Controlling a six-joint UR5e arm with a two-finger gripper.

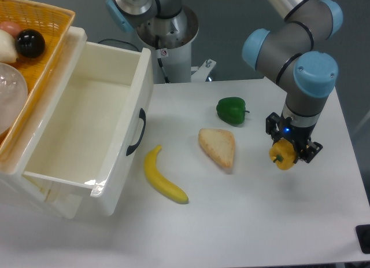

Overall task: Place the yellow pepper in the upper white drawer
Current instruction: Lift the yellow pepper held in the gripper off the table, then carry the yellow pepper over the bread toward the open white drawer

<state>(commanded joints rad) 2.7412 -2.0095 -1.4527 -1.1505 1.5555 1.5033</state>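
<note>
The yellow pepper is small, glossy and yellow-orange, held at the right of the table between the black fingers of my gripper, which is shut on it. It seems to hang above the white tabletop, though I cannot tell whether it touches. The upper white drawer stands pulled open at the left, deep and empty inside, with a curved black handle on its front. The drawer is well to the left of the gripper.
A green pepper, a slice of bread and a banana lie on the table between gripper and drawer. A woven orange basket with round things sits on the drawer's top left. The robot base stands behind.
</note>
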